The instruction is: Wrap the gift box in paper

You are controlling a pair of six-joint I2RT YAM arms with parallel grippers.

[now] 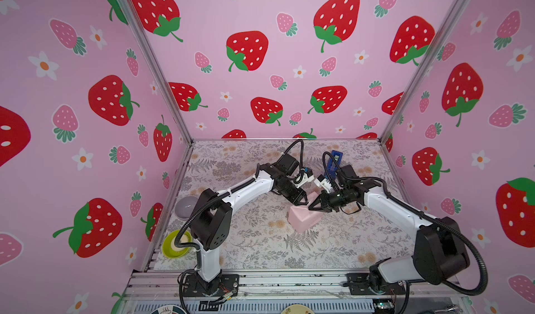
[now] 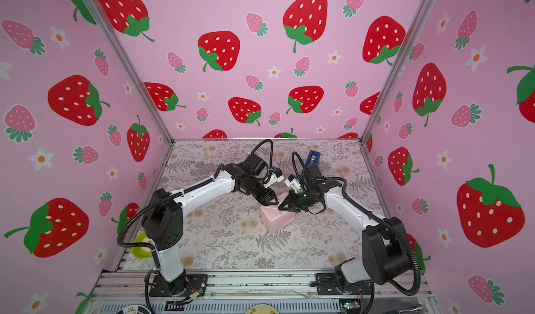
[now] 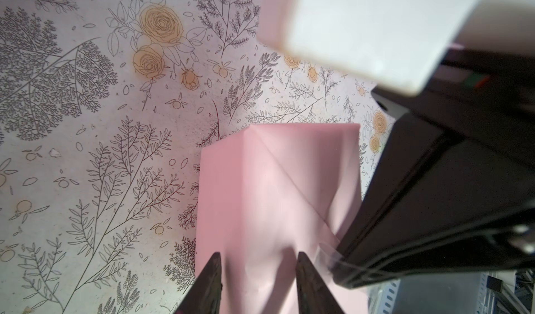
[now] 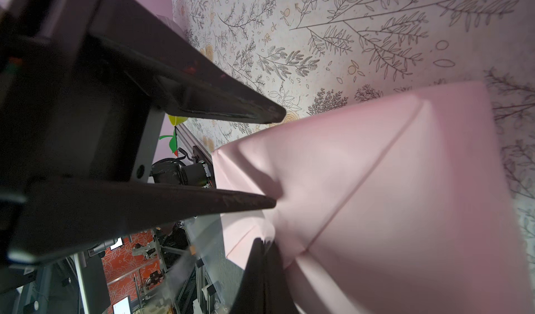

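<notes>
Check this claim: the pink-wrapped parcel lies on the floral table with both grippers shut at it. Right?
No. Only the right gripper is shut; the left gripper is open over the paper, as the left wrist view shows.

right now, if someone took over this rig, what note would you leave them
The left gripper is open, its fingers over the paper, one tip touching a fold.
The right gripper is shut at the bundle's top edge, with a clear strip, maybe tape, at its tip.
The box is hidden, apparently inside the pink bundle mid-table. The dispenser stands behind.
Done: paper folded round, diagonal folds in.
Left: probably stick the flap down and check the unseen sides.
</notes>
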